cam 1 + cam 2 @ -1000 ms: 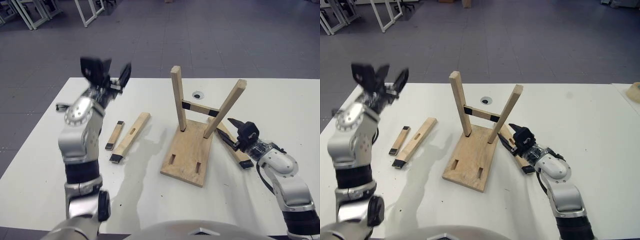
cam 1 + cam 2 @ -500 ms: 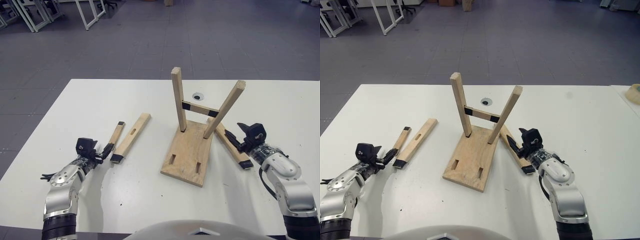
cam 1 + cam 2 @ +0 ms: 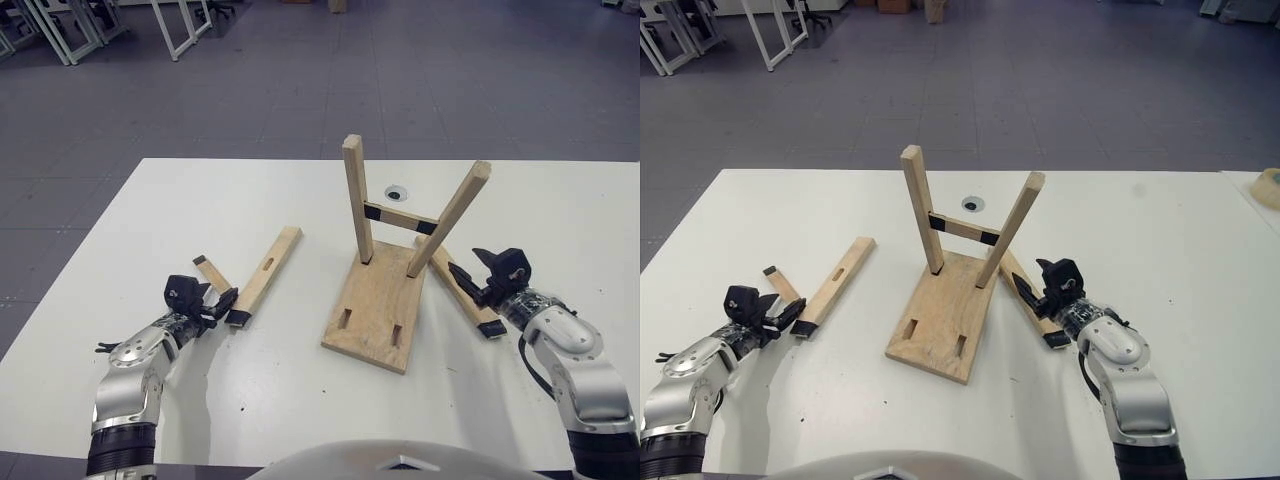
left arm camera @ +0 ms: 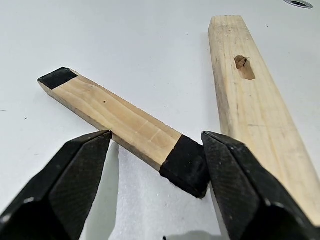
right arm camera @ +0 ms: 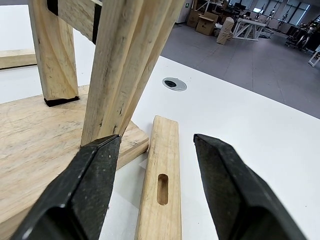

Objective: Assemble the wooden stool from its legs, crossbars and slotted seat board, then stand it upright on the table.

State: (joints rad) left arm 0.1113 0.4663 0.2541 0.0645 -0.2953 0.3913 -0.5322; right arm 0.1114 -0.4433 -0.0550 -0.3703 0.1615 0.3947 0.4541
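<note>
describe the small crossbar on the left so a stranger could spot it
From the seat board with two standing legs, look left past the long slotted leg lying flat. The crossbar lies inside the open left gripper: shorter, unslotted, black at both ends.

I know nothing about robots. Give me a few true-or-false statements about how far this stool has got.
1. Two legs stick up from the seat board, joined by a crossbar. True.
2. The two slots at the seat board's near end are already filled. False: both are empty.
3. The left jaws are shut on the short bar. False: they are open, one on either side of it.
4. A loose leg lies flat on the table to the right of the seat board, in front of the open right jaws. True.
</note>
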